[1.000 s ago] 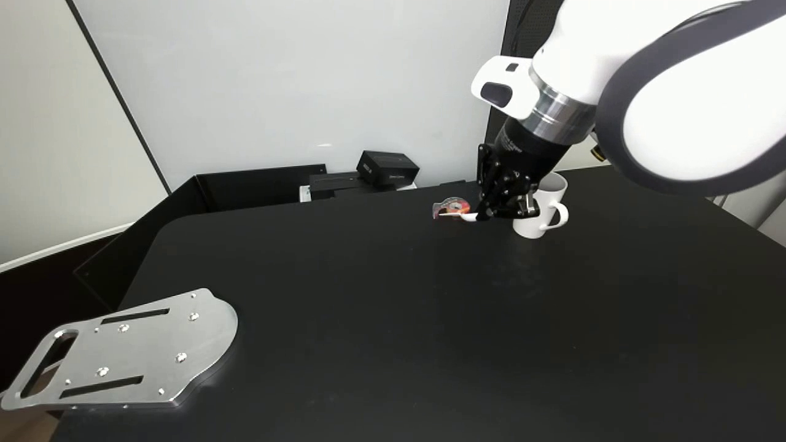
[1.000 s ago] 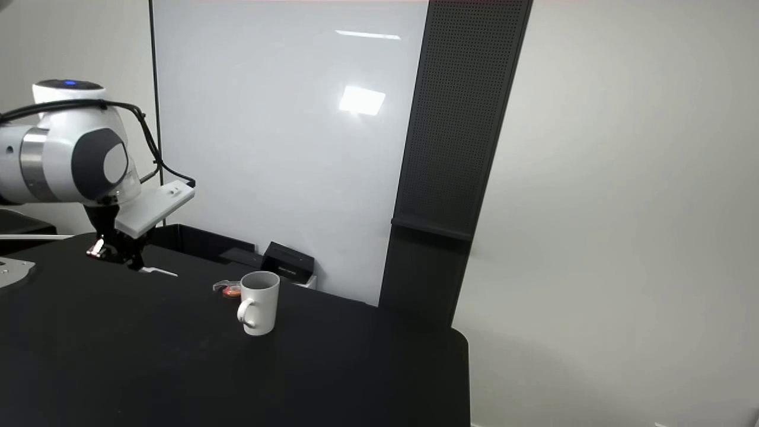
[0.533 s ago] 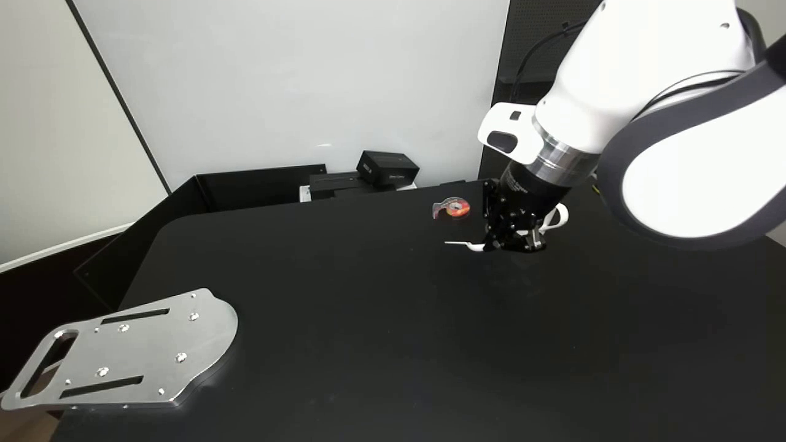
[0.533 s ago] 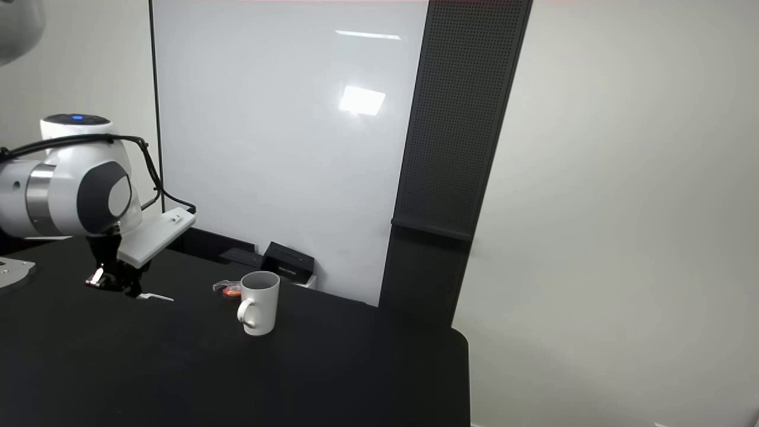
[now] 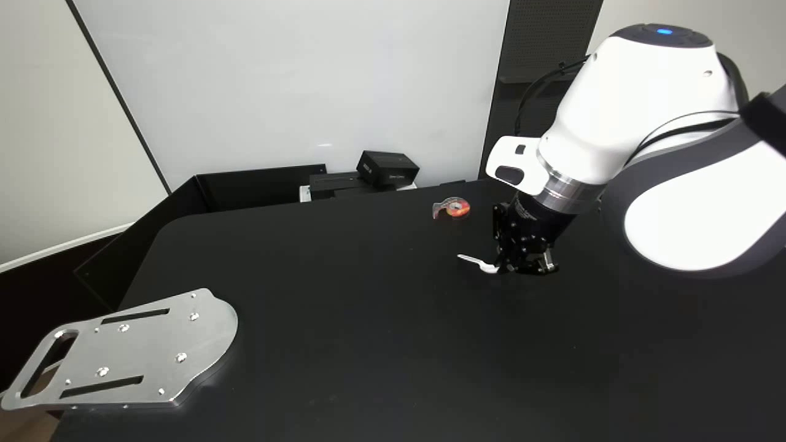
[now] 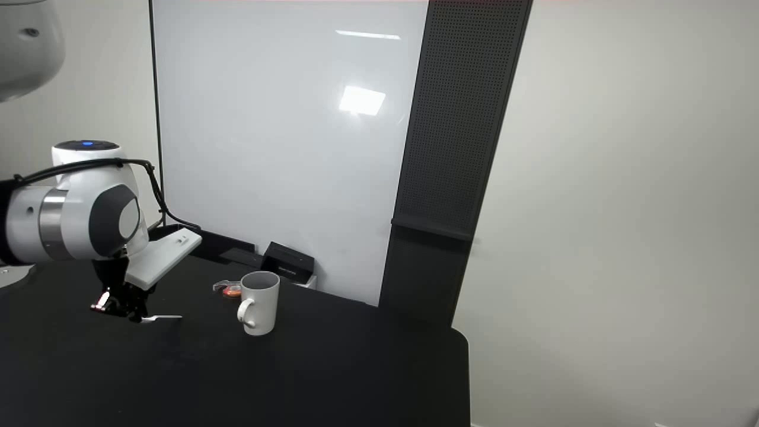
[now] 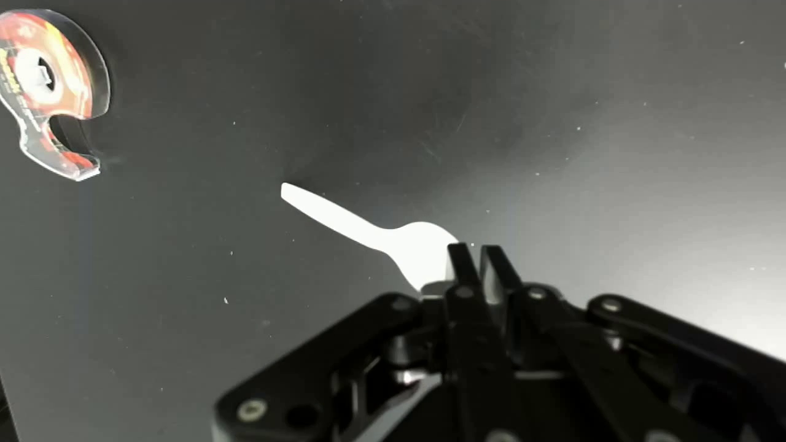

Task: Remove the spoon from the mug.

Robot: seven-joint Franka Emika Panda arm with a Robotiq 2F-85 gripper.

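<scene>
Nearest me, on the left, lies a thick plate [image 5: 147, 344] of brushed grey metal, rounded at one end, cut with long slots and set with shiny bolts, its left end jutting past the edge of the matte black table [image 5: 344, 331]. Farther in, at the right, the smooth white arm [image 5: 651, 98], ringed by a polished metal collar [image 5: 571, 187], slants down to a jointed black gripper [image 7: 475, 248]. In the wrist view its slim, square-ended fingers [image 7: 465, 270] stand almost together, a narrow slit between them; whether they pinch anything I cannot tell. The spoon [image 7: 381, 239], plain smooth white, sticks out beside them, its oval bowl partly hidden at the fingertips and its handle narrowing to a blunt end; I cannot tell whether it touches the tabletop. It is outside the mug [image 6: 264, 308], a clean white cylinder standing upright to the right of the spoon in an exterior view, apart from it, its loop handle turned left. A tape dispenser [image 7: 58, 101] of clear plastic, curled like a snail shell around an orange-red label, lies farther off. Along the far edge runs a thin-walled black trough [image 5: 258, 184], with a crisp-edged, oblong black box [image 5: 388, 169] at its right end. Behind rises a glossy white panel [image 5: 295, 80], and to its right a dark, perforated column [image 6: 462, 118].
</scene>
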